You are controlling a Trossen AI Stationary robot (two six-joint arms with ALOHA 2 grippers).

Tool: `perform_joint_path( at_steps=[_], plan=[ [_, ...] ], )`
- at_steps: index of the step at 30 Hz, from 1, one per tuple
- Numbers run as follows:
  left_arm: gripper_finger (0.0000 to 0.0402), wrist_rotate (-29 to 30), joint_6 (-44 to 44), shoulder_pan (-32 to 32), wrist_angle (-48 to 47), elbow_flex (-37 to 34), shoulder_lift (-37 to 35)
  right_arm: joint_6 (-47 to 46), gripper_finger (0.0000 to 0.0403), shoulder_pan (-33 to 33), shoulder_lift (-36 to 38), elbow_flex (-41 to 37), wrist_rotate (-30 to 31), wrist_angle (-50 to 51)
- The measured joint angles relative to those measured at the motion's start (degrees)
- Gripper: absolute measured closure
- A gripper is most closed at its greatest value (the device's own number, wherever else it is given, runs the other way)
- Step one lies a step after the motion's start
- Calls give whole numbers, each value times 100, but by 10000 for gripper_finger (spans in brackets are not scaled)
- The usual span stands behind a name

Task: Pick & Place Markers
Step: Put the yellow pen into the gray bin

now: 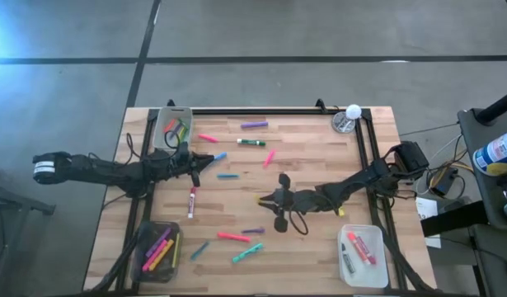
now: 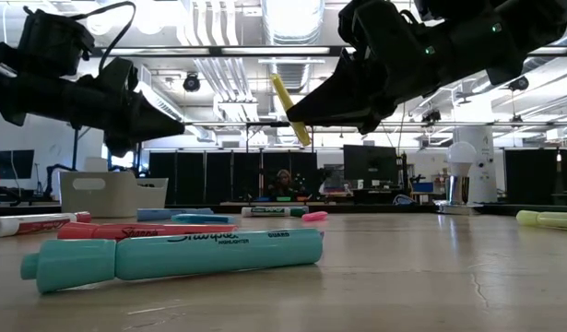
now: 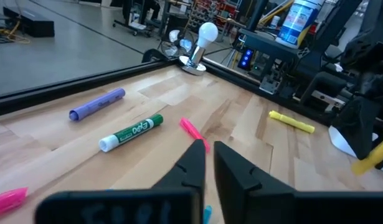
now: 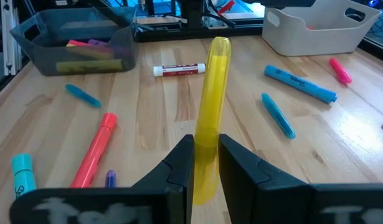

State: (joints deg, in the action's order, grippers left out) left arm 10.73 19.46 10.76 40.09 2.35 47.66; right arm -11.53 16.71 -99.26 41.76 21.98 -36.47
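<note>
Many markers lie flat on the wooden table (image 1: 319,165), among them a purple one (image 1: 254,124), a green-capped one (image 1: 251,142), a pink one (image 1: 269,158) and a teal one (image 2: 172,258). My right gripper (image 1: 265,200) hovers over the table's middle, shut on a yellow marker (image 4: 213,106). My left gripper (image 1: 205,161) hangs level above the left half of the table. Its fingers (image 3: 194,165) stand a narrow gap apart with nothing between them. A blue marker (image 1: 218,156) lies just beside it. My right gripper pinches the yellow marker near its middle (image 4: 205,163) between its two fingers. It comes from the table's right side, slanting a little down, and the marker stands steeply across the fingers. The marker is lifted clear, and its upper end (image 2: 278,88) leans ahead.
A white bin (image 1: 172,128) with markers stands at the far left, a dark bin (image 1: 158,250) with pink and yellow ones at the near left, and a clear bin (image 1: 364,254) at the near right. A white bulb on a metal disc (image 1: 346,120) sits at the far right corner.
</note>
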Motion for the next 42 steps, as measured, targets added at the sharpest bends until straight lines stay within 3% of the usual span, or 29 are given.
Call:
perform_joint_path(
  at_steps=[8,13,17,21,25,32,38,42],
  plan=[
    [281,-21,6,0,5,11,0,0,347,0,-2,0,0,2],
    [257,-390,445,0,55,11,0,-2,347,0,-2,0,-2,0],
    [256,-1311,658,-14,294,12,14,-84,347,-20,-36,0,-9,-144],
    [269,-2097,730,-218,368,95,37,-81,347,-74,-360,2,-106,-993],
    [285,-1901,82,-765,622,202,123,-4,347,-185,-818,89,-291,-1980],
    [289,-948,-566,-1700,668,616,471,160,347,-530,-1382,721,-299,-2225],
    [289,-709,-789,-1849,664,939,940,296,347,-728,-1609,1260,-650,-2138],
    [289,-671,-791,-1849,662,1110,1249,386,347,-752,-1574,1576,-704,-1576]
  ],
)
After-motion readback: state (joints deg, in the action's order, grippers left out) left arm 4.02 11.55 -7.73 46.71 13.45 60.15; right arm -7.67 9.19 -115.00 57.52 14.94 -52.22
